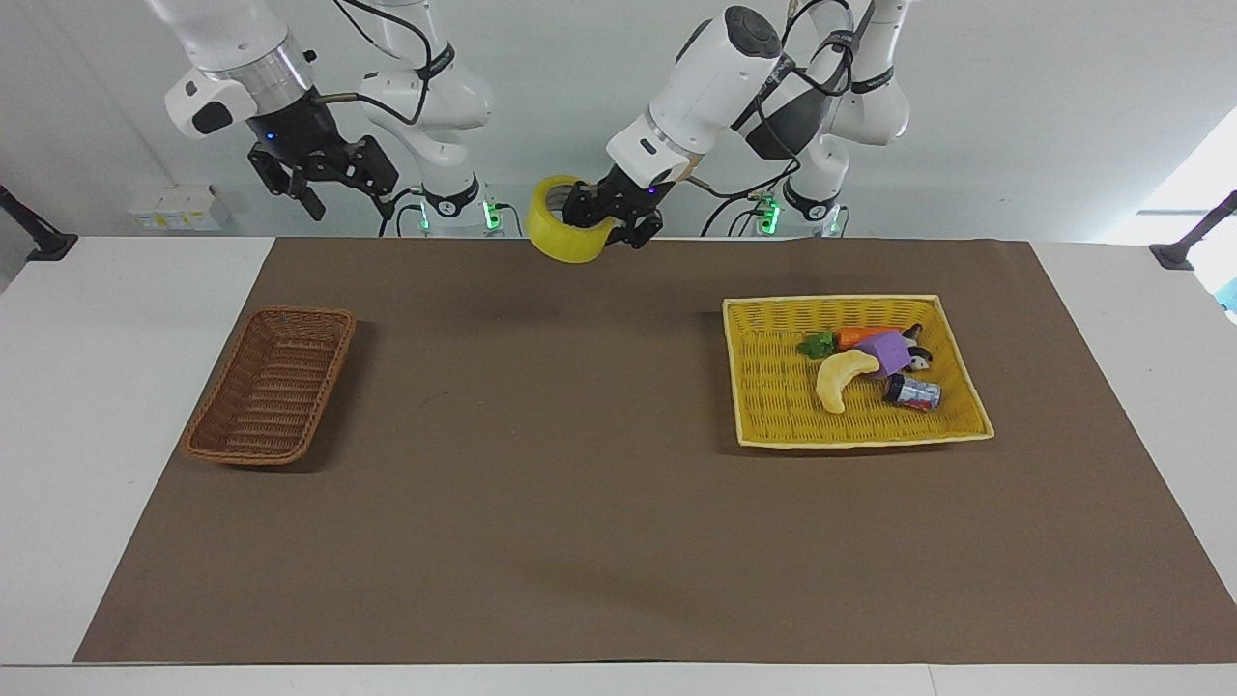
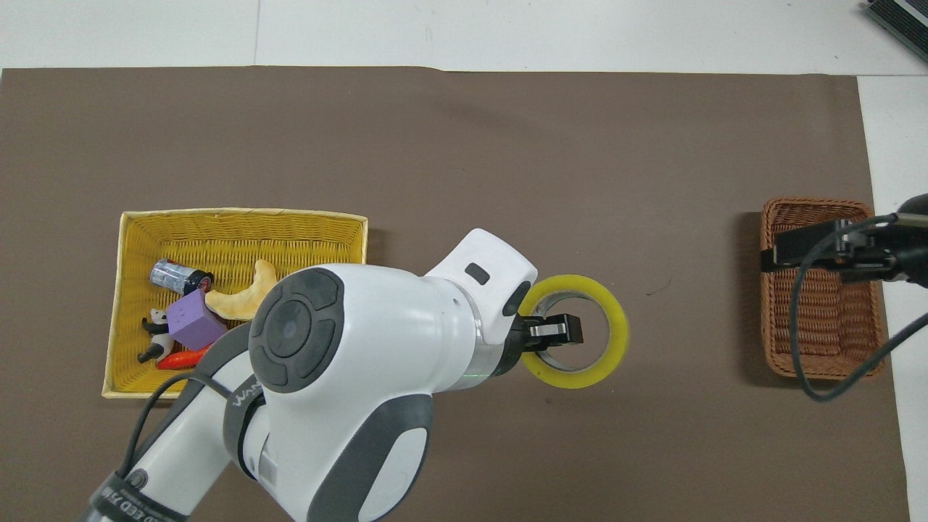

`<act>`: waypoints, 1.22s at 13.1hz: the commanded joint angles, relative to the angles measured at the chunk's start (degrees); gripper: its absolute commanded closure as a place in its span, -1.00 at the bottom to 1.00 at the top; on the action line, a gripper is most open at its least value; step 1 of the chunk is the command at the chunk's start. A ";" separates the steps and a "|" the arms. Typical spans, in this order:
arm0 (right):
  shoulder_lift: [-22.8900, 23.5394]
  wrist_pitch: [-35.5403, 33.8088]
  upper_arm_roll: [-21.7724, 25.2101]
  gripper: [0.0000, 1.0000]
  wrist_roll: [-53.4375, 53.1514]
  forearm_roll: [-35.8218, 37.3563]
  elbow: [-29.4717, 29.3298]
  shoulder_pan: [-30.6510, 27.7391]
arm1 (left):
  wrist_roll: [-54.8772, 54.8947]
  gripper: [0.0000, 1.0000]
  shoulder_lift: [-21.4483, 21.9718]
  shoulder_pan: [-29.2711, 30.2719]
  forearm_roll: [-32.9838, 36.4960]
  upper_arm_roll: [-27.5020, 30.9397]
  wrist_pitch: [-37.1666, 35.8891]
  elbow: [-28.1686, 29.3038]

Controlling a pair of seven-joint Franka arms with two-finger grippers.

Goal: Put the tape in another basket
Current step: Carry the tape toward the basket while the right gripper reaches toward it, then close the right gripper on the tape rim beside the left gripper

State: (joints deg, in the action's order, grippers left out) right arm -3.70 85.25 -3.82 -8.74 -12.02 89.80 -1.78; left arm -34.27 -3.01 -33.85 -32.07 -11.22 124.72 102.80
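Facing view: left tool (image 1: 613, 220) clamps tape (image 1: 561, 232) by its wall, raised over mid-bench; right tool (image 1: 324, 184) up, fingers spread, empty. Overhead view: tape (image 2: 575, 331) over brown mat, well apart from basket (image 2: 823, 286).

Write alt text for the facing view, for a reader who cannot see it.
The left gripper holds the tape in the air over the brown mat, between the yellow basket of small toys and the empty wicker basket. The right gripper hangs open, raised near the wicker basket's end.
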 commanded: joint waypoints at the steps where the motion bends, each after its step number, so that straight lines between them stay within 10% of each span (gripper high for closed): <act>1: -0.70 1.67 -0.58 -1.00 2.76 -7.03 2.48 -0.59 | -0.27 1.00 -1.20 -3.14 -3.61 0.85 4.20 0.56; 16: -4.21 0.62 0.04 -1.00 18.41 -20.94 15.14 -2.08 | -0.36 1.00 -5.69 -5.96 -4.40 -1.26 18.54 -1.29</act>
State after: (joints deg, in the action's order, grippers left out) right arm -6.29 85.77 -3.95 7.19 -31.87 102.72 -2.57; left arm -34.30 -8.35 -38.79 -35.57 -13.19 142.02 102.79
